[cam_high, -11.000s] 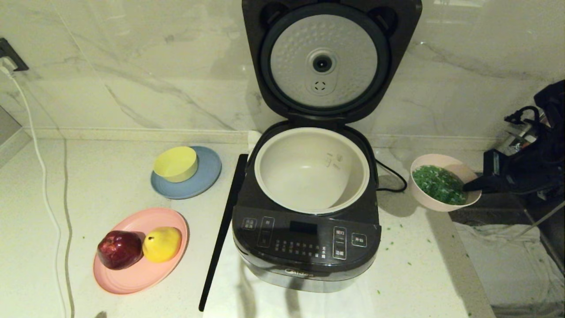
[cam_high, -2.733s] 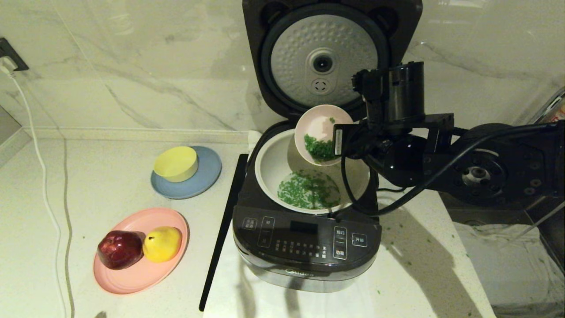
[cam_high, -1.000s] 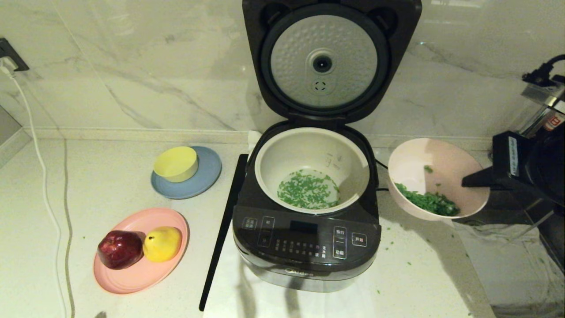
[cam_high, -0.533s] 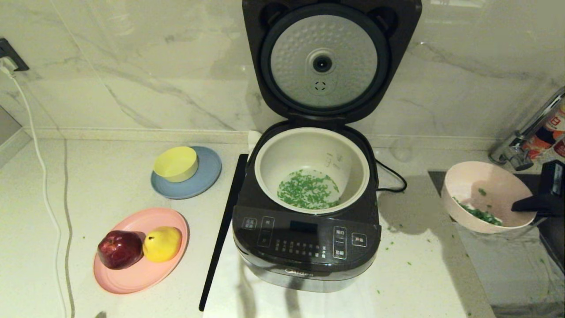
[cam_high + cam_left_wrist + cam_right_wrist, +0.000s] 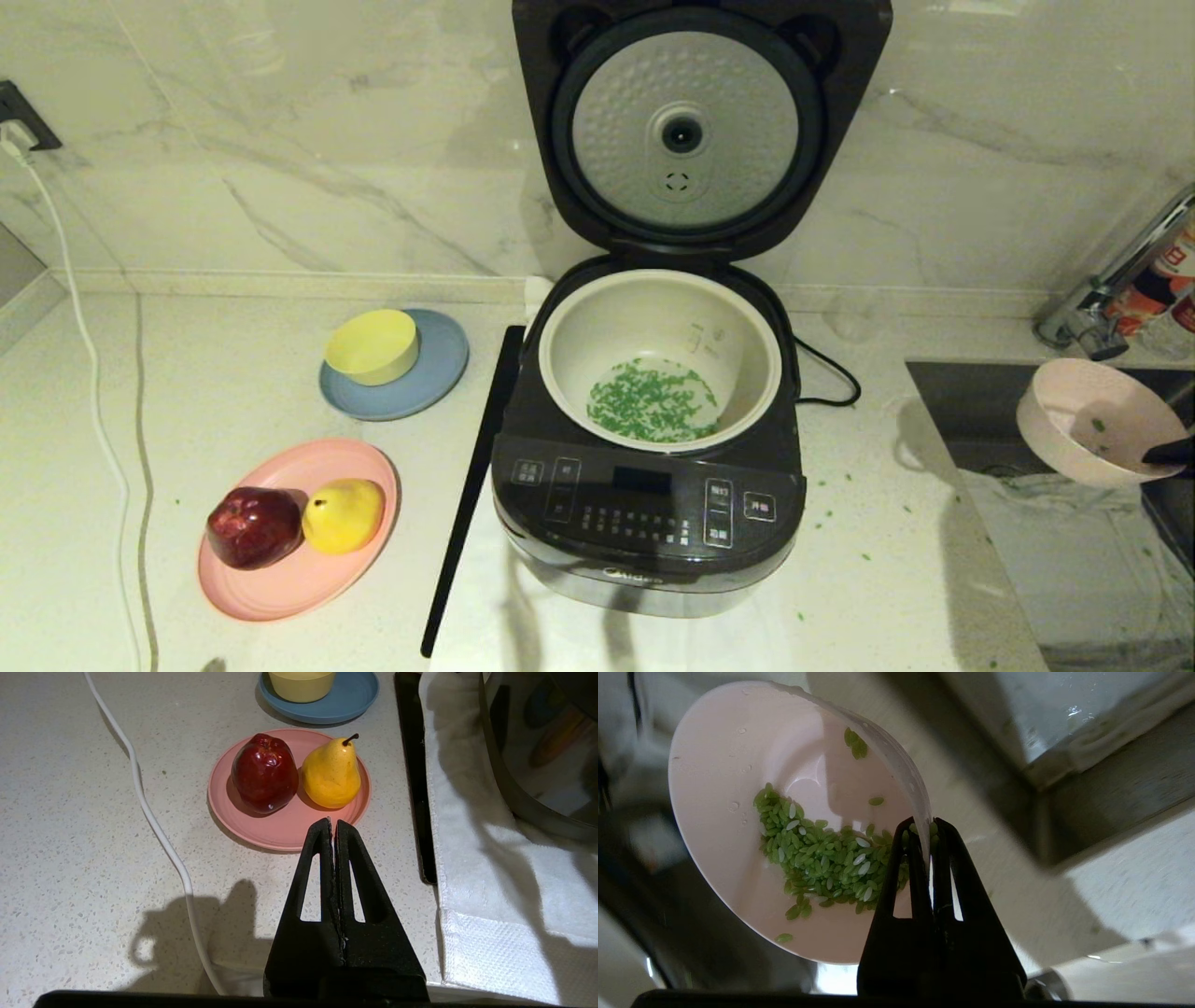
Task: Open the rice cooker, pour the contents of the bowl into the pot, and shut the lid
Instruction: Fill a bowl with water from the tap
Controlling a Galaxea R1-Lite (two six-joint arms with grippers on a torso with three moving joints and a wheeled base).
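Swinging further right than a moment ago, our right gripper [image 5: 929, 833] pinches the bowl [image 5: 1088, 422] rim, probably over the sink [image 5: 971, 420].

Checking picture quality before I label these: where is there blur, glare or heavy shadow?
Right wrist view: background smeared, bowl and green grains sharp. Left wrist view: crisp, the gripper casts a hard shadow on the counter. Head view: dim, glare on the cooker panel.
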